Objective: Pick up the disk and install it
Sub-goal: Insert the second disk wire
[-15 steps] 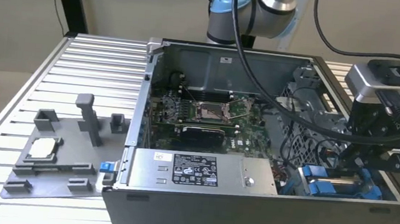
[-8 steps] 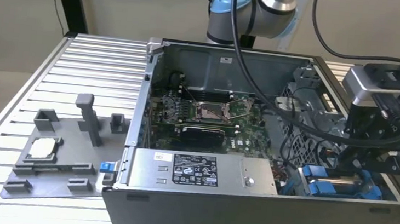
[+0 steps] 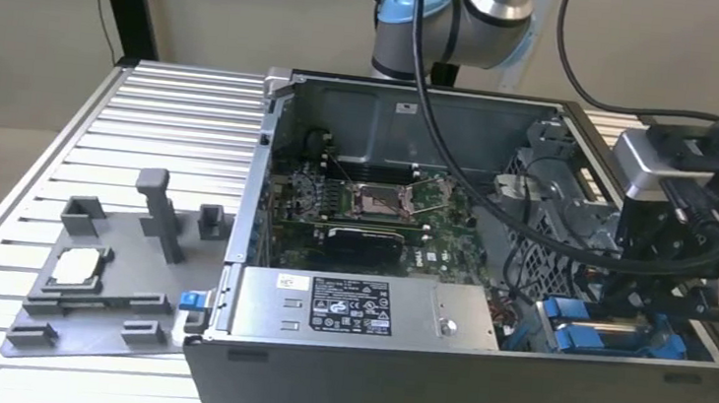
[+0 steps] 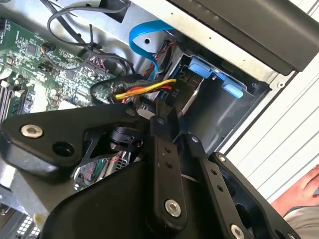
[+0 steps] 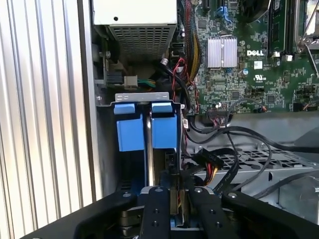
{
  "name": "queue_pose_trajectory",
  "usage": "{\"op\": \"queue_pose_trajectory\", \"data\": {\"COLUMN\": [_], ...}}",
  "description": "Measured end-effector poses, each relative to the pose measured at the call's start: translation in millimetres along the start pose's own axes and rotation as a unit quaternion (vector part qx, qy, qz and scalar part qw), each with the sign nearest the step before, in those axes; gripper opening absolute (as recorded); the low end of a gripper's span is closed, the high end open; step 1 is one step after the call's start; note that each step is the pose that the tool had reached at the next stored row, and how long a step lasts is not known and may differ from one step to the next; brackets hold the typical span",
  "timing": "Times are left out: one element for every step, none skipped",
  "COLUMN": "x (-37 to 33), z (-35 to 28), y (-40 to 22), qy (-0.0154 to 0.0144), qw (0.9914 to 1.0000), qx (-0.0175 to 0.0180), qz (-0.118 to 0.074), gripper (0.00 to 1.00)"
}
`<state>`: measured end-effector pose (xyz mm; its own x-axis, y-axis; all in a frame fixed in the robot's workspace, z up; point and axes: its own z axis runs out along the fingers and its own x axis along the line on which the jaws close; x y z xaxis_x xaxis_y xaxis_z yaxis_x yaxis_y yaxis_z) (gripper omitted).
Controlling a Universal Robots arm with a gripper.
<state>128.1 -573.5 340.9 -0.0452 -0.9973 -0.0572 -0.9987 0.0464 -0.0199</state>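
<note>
Disk (image 5: pixel 148 149): edge-on in the case's drive bay (image 5: pixel 142 97), jaws open around its rear edge, not gripping it.

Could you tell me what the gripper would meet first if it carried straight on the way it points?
Probably the disk standing edge-on in the blue-tabbed drive bay; the gripper sits right at it, though depth is unclear.
</note>
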Motion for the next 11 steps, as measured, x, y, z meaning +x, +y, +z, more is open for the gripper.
{"op": "queue_pose_trajectory", "data": {"x": [0.0, 0.0, 0.0, 0.0, 0.0, 0.0, -0.1, -0.1, -0.1, -0.2, -0.2], "z": [0.0, 0.0, 0.0, 0.1, 0.2, 0.2, 0.1, -0.2, -0.4, -0.4, -0.5], "y": [0.0, 0.0, 0.0, 0.0, 0.0, 0.0, 0.0, 0.0, 0.0, 0.0, 0.0], "qy": [0.0000, 0.0001, 0.0000, -0.0001, -0.0001, -0.0001, -0.0001, -0.0001, -0.0001, 0.0000, 0.0000], "qw": [1.00000, 1.00000, 1.00000, 1.00000, 1.00000, 1.00000, 1.00000, 1.00000, 1.00000, 1.00000, 1.00000], "qx": [0.0000, 0.0000, 0.0000, 0.0000, 0.0000, 0.0000, -0.0001, -0.0001, -0.0001, -0.0002, -0.0001], "qz": [0.000, 0.000, 0.000, 0.000, 0.000, 0.000, 0.000, 0.000, 0.000, 0.000, 0.000], "gripper": [1.00, 1.00, 1.00, 1.00, 1.00, 1.00, 1.00, 1.00, 1.00, 1.00, 1.00]}}
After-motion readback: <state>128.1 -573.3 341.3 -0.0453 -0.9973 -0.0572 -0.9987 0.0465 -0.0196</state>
